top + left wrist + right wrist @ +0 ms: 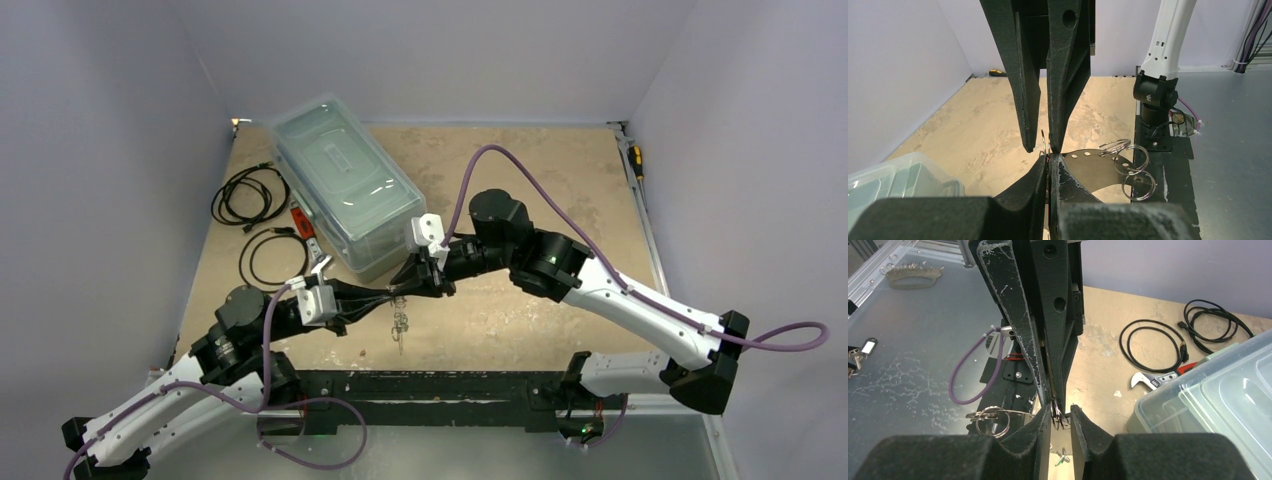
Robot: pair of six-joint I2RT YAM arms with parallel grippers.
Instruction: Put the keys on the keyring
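Note:
Both grippers meet tip to tip over the front middle of the table. My left gripper (388,296) (1049,157) is shut on one end of the keyring (1093,170), a thin curved band with holes and several metal rings (1135,172) on its edge. My right gripper (411,283) (1061,412) faces it, its jaws a little apart around small wire rings (1058,420) at the clamped end, not pinching them. The keyring (1013,415) sticks out to the left in the right wrist view. The keyring hangs under the grippers, and a green-headed key (1063,458) shows below the right fingers.
A clear lidded plastic box (345,185) (1208,400) stands just behind the grippers. Two coiled black cables (250,195) (272,258) and a red-handled wrench (305,232) lie at the left. A yellow screwdriver (635,160) lies at the right edge.

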